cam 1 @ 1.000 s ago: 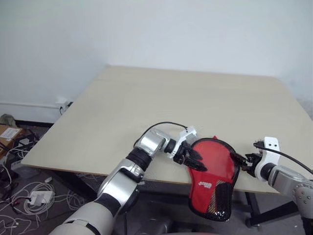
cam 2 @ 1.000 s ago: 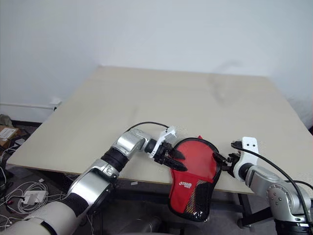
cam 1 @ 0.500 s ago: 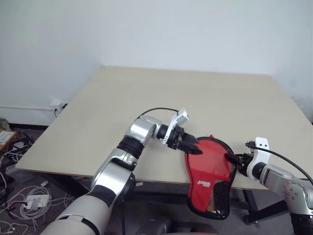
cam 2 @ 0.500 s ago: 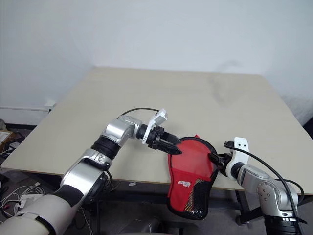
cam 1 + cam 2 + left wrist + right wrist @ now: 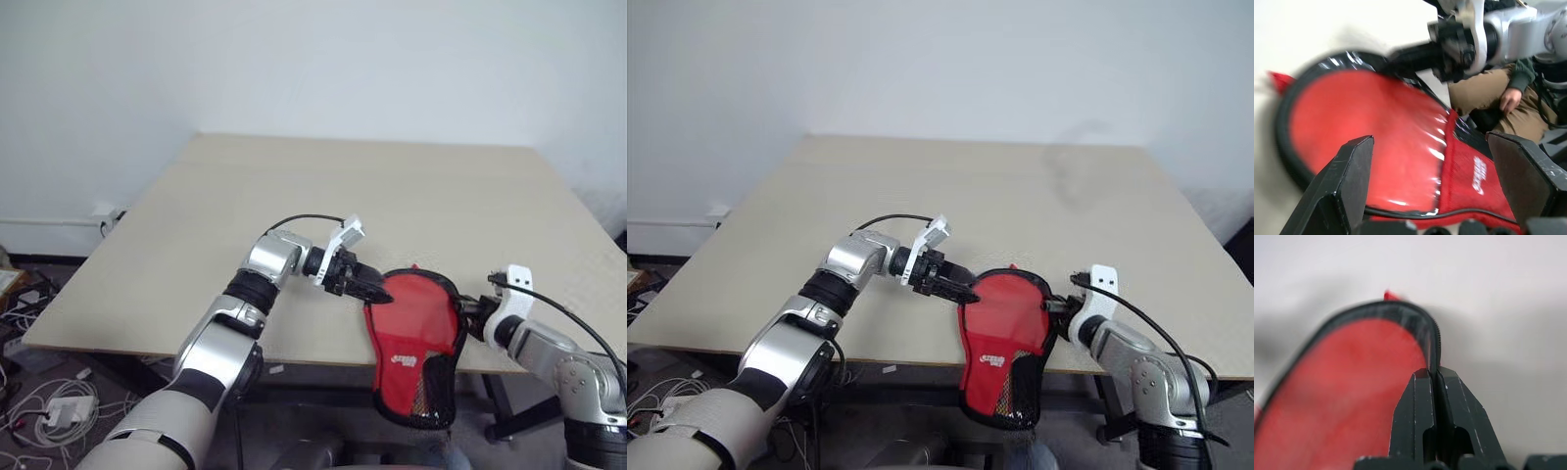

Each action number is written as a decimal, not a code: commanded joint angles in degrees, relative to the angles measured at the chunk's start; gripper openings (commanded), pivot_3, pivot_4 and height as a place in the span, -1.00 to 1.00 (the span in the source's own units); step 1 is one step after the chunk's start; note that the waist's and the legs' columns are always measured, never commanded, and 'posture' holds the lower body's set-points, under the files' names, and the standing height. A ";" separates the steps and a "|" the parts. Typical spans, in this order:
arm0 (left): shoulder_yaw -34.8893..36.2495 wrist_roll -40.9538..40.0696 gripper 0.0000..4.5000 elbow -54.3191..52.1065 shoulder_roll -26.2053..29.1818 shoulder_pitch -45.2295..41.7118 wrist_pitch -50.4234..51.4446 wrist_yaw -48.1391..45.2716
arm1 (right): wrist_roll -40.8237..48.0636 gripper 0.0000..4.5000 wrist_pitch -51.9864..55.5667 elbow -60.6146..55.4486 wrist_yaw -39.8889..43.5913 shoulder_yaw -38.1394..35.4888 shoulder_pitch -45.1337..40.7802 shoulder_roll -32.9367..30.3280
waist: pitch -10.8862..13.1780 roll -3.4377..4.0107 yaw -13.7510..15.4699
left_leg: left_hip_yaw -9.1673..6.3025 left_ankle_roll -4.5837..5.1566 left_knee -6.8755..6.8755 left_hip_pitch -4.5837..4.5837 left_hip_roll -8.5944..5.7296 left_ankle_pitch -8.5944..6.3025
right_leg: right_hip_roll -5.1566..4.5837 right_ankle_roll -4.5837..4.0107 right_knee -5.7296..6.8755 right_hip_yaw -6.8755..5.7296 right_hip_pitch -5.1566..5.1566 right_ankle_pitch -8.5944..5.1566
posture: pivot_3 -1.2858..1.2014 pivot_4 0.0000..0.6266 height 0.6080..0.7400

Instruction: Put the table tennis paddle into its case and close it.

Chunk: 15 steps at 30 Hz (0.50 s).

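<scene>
Most of the table [image 5: 323, 196] lies bare — the whole far half and both side stretches give a hand open passage. The crowding is all at the near edge, right of centre. There the case [image 5: 411, 338] lies with its round end on the tabletop and its narrow end drooping past the edge. The right gripper [image 5: 1436, 374] pinches the black rim on its right side, so that flank is blocked. The left gripper [image 5: 377, 292], fingers spread wide, hovers at the upper left rim — a person's hand [image 5: 1510, 100] shows beyond the table's near edge.
</scene>
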 commanded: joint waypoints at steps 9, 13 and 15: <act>-4.16 -1.70 0.73 -13.02 4.07 7.58 5.06 -1.24 | -9.71 -0.99 -10.93 8.12 -9.05 -5.17 -15.67 3.74 | 0.04 0.07 -0.33 | -0.10 -0.63 -0.32 0.00 0.04 0.40 | 0.15 -0.26 0.03 0.09 -0.27 0.18 | 0.03 -1.00 1.00; -4.12 -2.21 0.73 -15.27 4.84 8.98 6.77 -0.93 | -11.49 -0.99 -14.25 11.85 -10.42 -6.38 -19.72 4.66 | 0.07 0.13 -0.51 | -0.09 -0.81 -0.49 0.04 0.04 0.53 | 0.16 -0.36 0.03 0.14 -0.33 0.24 | 0.03 -1.00 1.00; -3.93 -2.44 0.73 -15.90 5.27 9.36 7.02 -0.60 | -12.18 -0.99 -15.12 13.77 -10.67 -6.41 -21.60 4.98 | 0.10 0.17 -0.80 | -0.10 -0.92 -0.55 0.06 0.08 0.60 | 0.19 -0.41 0.04 0.13 -0.35 0.27 | 0.03 -1.00 1.00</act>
